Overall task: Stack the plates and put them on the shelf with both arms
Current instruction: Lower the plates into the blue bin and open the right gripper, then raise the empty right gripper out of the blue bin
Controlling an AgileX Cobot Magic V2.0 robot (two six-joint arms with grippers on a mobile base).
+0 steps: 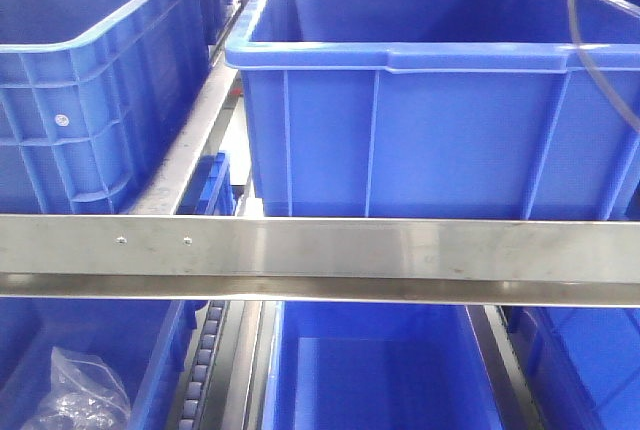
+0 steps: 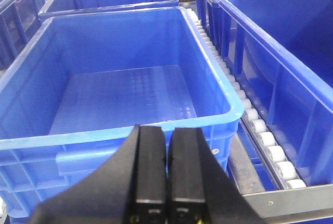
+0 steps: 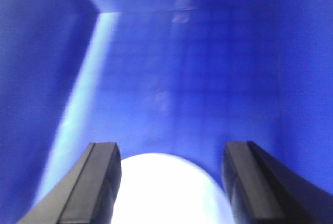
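Blue crates (image 1: 430, 130) are lining the roller shelf. Right gripper (image 3: 171, 182), jaws apart, is hovering over 1 plate (image 3: 166, 193) at 6 o'clock; descend centred. Left gripper (image 2: 167, 177) is pressed together, empty.

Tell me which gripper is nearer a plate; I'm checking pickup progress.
Right. The right gripper is open inside a bin with a pale plate between its fingers. The left gripper is shut over an empty bin, no plate in its view.
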